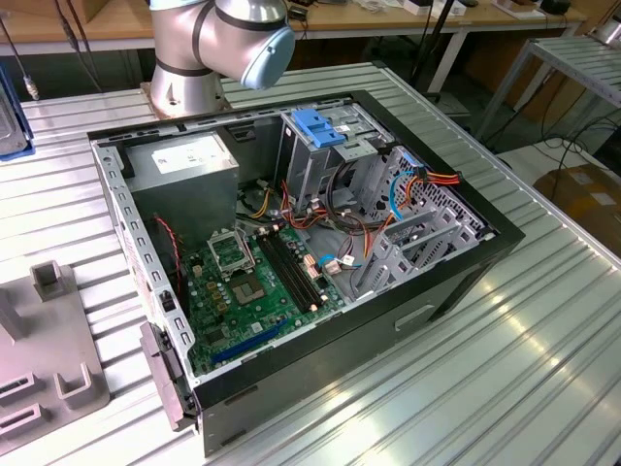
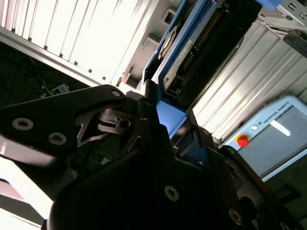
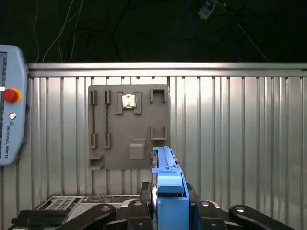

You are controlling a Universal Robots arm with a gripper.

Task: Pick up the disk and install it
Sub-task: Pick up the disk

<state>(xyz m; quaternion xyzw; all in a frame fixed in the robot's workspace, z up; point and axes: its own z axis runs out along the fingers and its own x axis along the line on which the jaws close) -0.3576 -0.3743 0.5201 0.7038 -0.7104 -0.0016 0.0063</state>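
Blue plastic rail round a dark grey metal body. In the second wrist view the disk [image 2: 192, 48] sticks out of the gripper [image 2: 170, 115], jaws closed on the rail at one end. The rest is cantilevered out over the slatted table [image 2: 96, 28].

My read on handling:
- Rigid, dense for its size, shock-sensitive.
- The rail is the softer, slicker part and may flex.
- What looks like a connector row runs along one edge. Keep contact off that and off the label face, and grip the long rail sides.
- An end grip like this gives the body leverage to pivot in the jaws.

Teach pendant [image 2: 271, 139] lies off to one side.

First wrist view: the camera looks down on the table. The disk [image 3: 169, 177] is seen on its thin edge, centred between the jaws, upright rather than flat. Beneath and beyond it is a grey fixture board [image 3: 129, 139] with a small square part [image 3: 128, 101] seated in one slot. The disk hangs just beside the board's edge. Height above the table is not readable.

Exterior view: the arm [image 1: 223, 39] has its base on the table behind the open PC case [image 1: 456, 282]. Its blue-capped joint hangs over the case's rear edge. The drive cage [image 1: 315, 170] with its blue latch [image 1: 315, 126] stands inside the case. Install not yet done: the disk is in the grip out over the table, not in the case.
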